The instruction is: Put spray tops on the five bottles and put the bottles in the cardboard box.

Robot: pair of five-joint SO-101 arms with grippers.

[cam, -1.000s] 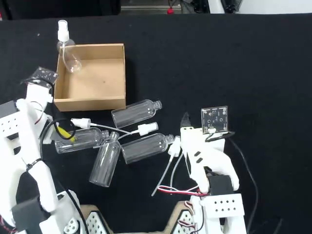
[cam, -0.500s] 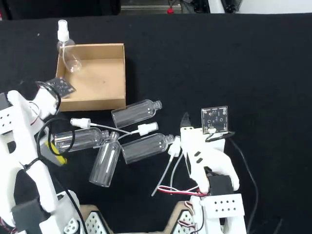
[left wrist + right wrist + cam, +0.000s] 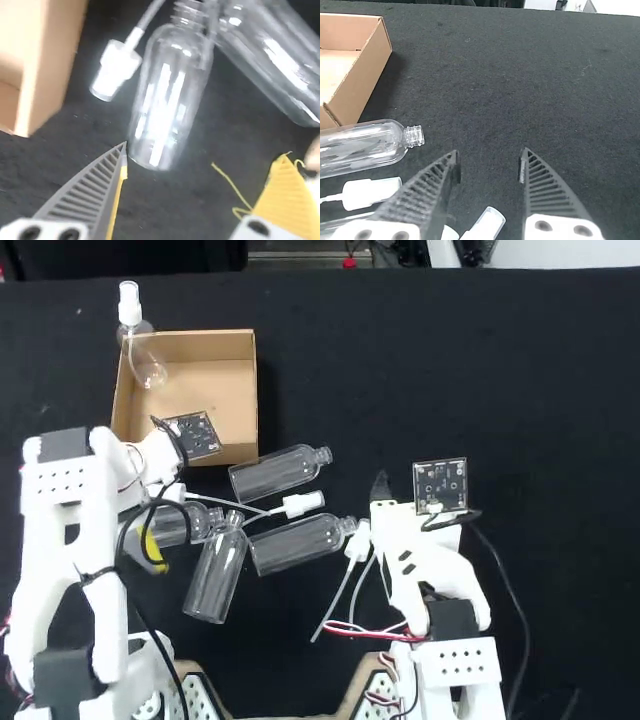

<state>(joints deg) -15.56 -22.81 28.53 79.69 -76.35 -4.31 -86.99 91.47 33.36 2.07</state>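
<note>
Against the far left corner of the cardboard box (image 3: 215, 390) leans one capped bottle (image 3: 140, 352), its spray head past the rim. Four uncapped bottles (image 3: 300, 542) lie on the black table (image 3: 480, 370) just in front of the box's near wall, in a loose fan, with loose spray tops (image 3: 302, 504) among them. Near the box's front left corner, the left gripper (image 3: 202, 154) has its jaws spread wide, straddling the base of the leftmost bottle (image 3: 167, 107); contact possible, but the view is too blurred to confirm. Well right of the box, the right gripper (image 3: 489, 154) has its jaws apart and holds nothing, over bare table past the bottle nearest the box (image 3: 365, 145).
</note>
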